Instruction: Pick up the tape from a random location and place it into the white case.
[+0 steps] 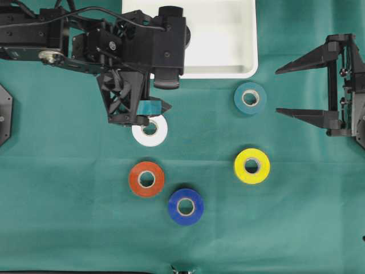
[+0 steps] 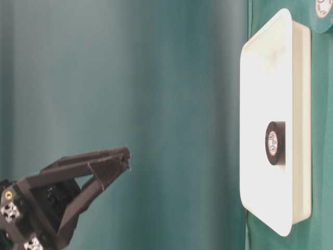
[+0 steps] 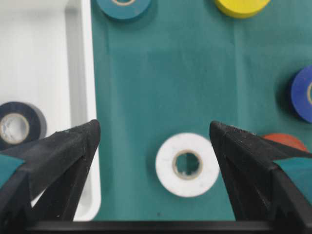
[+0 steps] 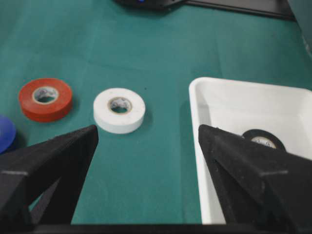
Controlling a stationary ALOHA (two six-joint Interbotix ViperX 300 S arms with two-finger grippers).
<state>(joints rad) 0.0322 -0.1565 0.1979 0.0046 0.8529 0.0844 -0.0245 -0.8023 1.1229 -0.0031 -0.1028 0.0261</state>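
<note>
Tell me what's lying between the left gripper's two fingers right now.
The white tape roll lies flat on the green cloth between the open left gripper's fingers, untouched by either. The left wrist view shows it best.

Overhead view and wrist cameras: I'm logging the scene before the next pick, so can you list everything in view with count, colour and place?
white case: 1, white, top centre of the cloth
black tape: 1, black, inside the case
white tape: 1, white, on the cloth under the left gripper
teal tape: 1, teal, below the case's right corner
yellow tape: 1, yellow, right of centre
red tape: 1, red-orange, below the white tape
blue tape: 1, blue, lowest
green cloth: 1, covers the table
left gripper: open, empty
right gripper: open, empty, right edge
</note>
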